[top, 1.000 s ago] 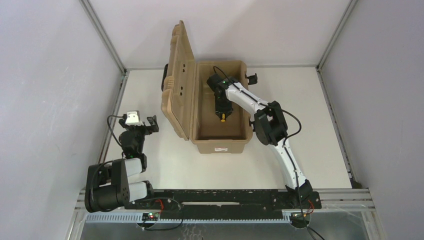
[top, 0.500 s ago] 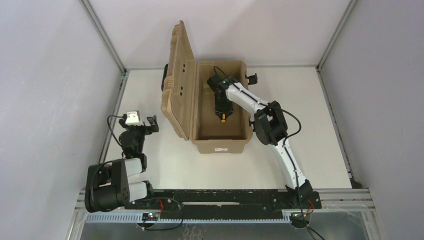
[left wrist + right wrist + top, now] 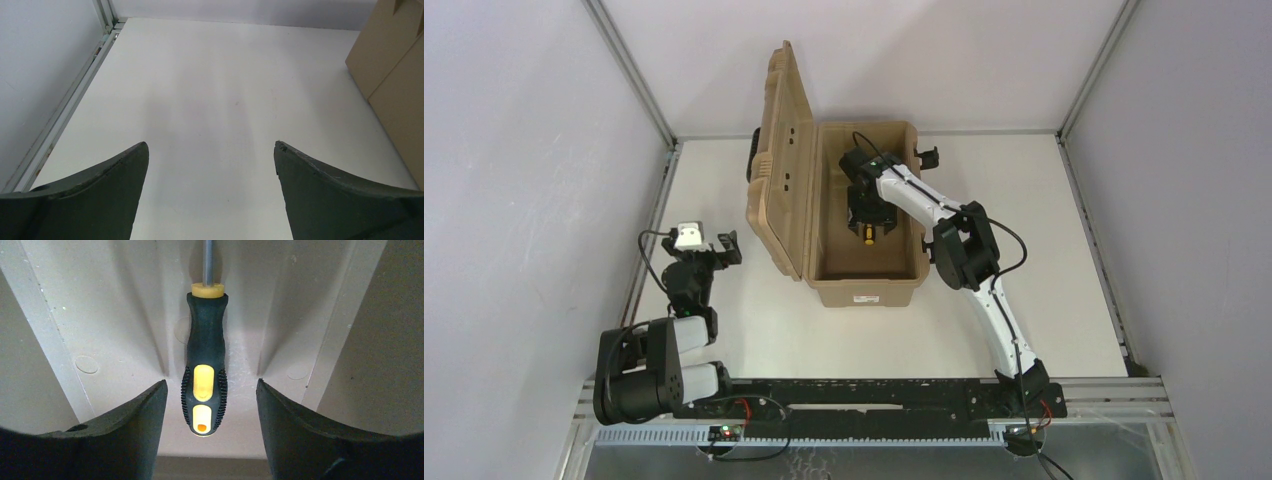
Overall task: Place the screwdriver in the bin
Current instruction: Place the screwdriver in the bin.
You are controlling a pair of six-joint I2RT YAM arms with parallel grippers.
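Nearest the bases, the left gripper (image 3: 210, 150) hangs spread wide over the white table (image 3: 200, 75). Farther off, the right gripper (image 3: 210, 387) reaches down into the bin (image 3: 869, 290). Its wrist view shows the fingers parted, clear of the screwdriver (image 3: 206, 355), which lies released on the bin floor, shaft pointing away.

White table (image 3: 1064, 260) with 1 thing directly on it: the open-lidded tan bin (image 3: 836, 291), toward the far edge.
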